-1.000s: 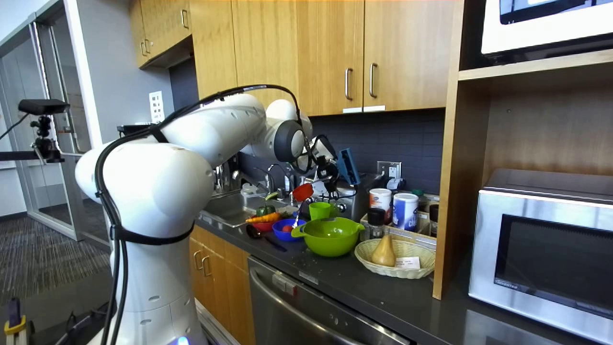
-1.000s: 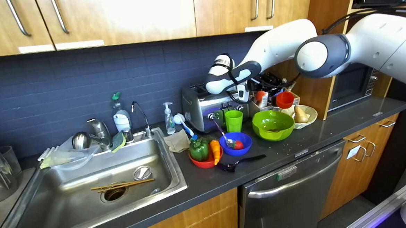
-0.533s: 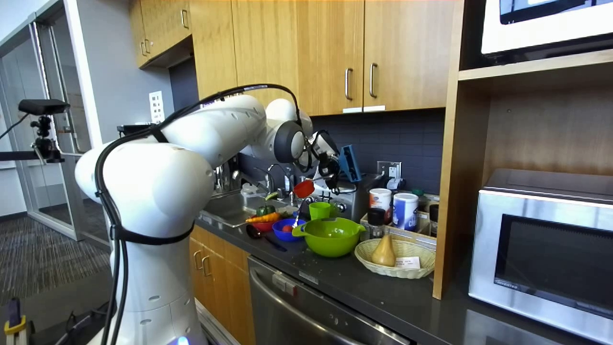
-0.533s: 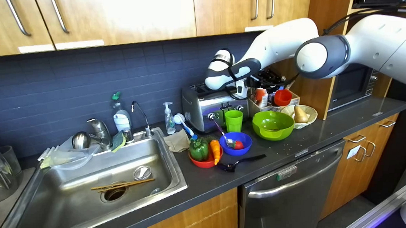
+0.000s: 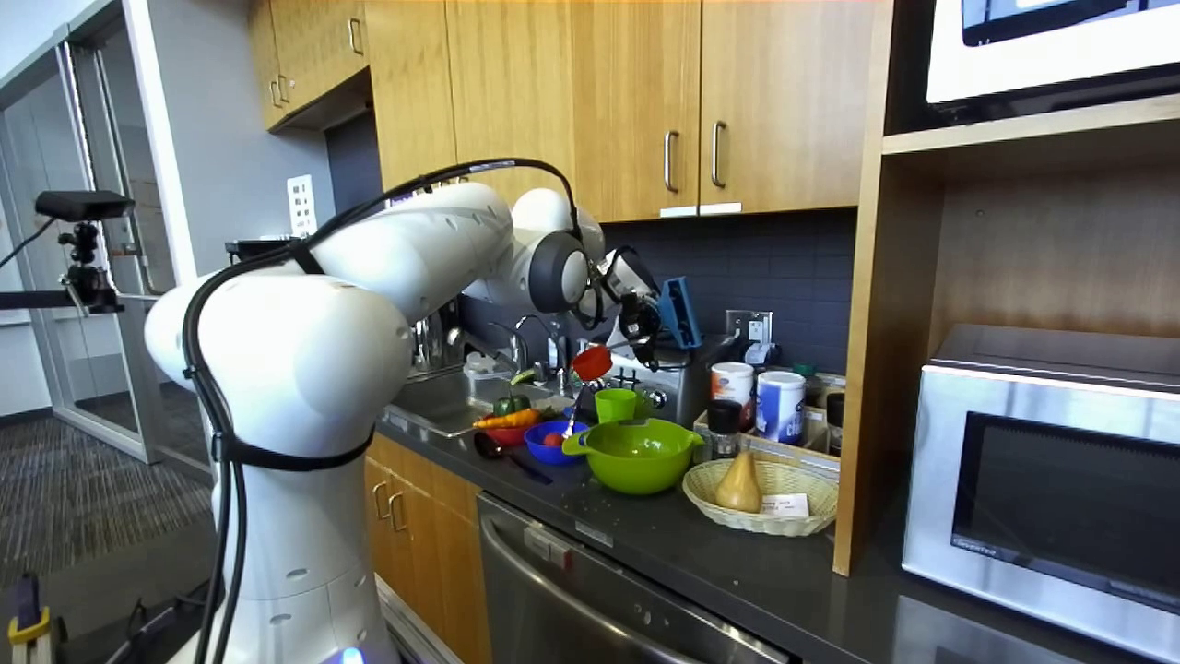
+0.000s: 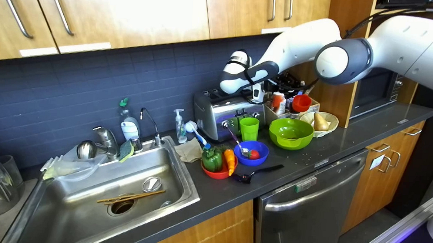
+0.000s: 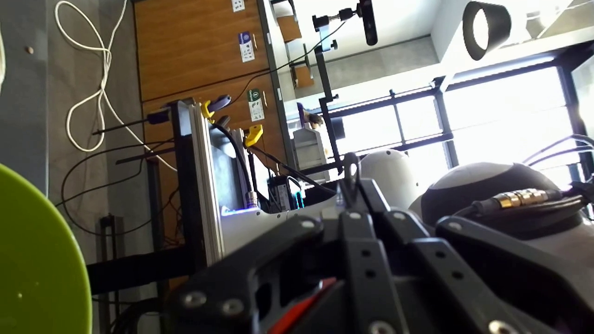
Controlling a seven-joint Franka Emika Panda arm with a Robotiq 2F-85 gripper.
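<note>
In the wrist view, saw the pincer (image 7: 355,199) clenched tight, with the green bowl (image 7: 37,269) bulging into the lower left corner and a yellow clamp (image 7: 253,135) well beyond. In an exterior view, made out the thin-handled red cup (image 5: 591,362), gripped in that pincer and raised above the worktop (image 5: 719,572) near the green bowl. Noted there a blue-labelled canister (image 5: 780,408) and a black-topped shaker (image 5: 724,420) crowded behind a wicker basket (image 5: 756,522), with a tan pear (image 5: 740,487) and a white card (image 5: 785,505) inside. Next, in an exterior view, found the robot arm (image 6: 310,35) blocking sight of part of the toaster (image 6: 218,119), and a green tumbler (image 6: 249,130) upright just in front of that toaster. Spotted close by a blue bowl (image 6: 250,163) with a spoon (image 6: 244,151) and a strawberry (image 6: 254,154) in it, just beside a red bowl (image 6: 215,174) of green pepper (image 6: 212,160) and carrot (image 6: 230,160). Noticed also a black ladle (image 6: 267,169) lying near those two bowls and, farther off, a sink (image 6: 63,217) with wooden sticks (image 6: 146,194) in it.
</note>
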